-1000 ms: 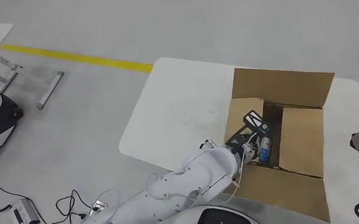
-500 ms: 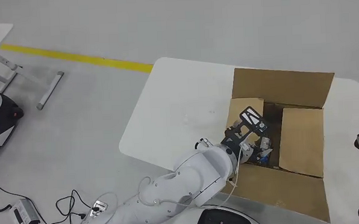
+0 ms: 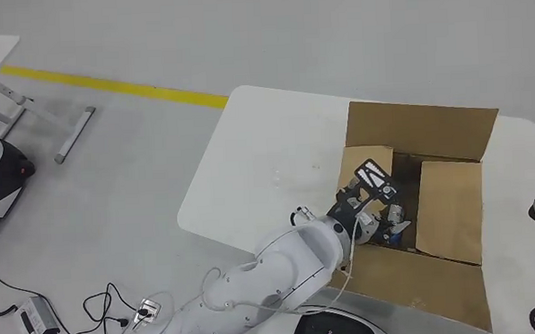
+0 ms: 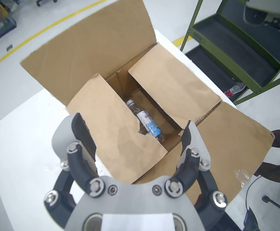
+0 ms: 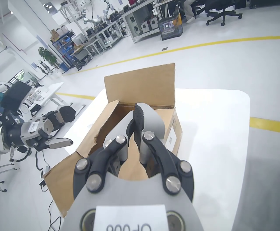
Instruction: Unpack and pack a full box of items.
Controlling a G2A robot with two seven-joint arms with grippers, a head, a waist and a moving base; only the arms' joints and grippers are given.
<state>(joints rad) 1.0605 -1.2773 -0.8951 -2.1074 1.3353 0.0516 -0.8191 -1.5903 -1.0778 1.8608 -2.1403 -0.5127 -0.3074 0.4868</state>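
The box sits on the right part of the bench. Its back flap stands up behind the opening, and its front flap lies flat toward the robot. The left and right flaps lean in over the opening, with a gap between them. A bottle lies on its side on the floor of the box, under that gap. The left hand hangs over the left flap. The right hand is out to the right of the box, well apart from it.
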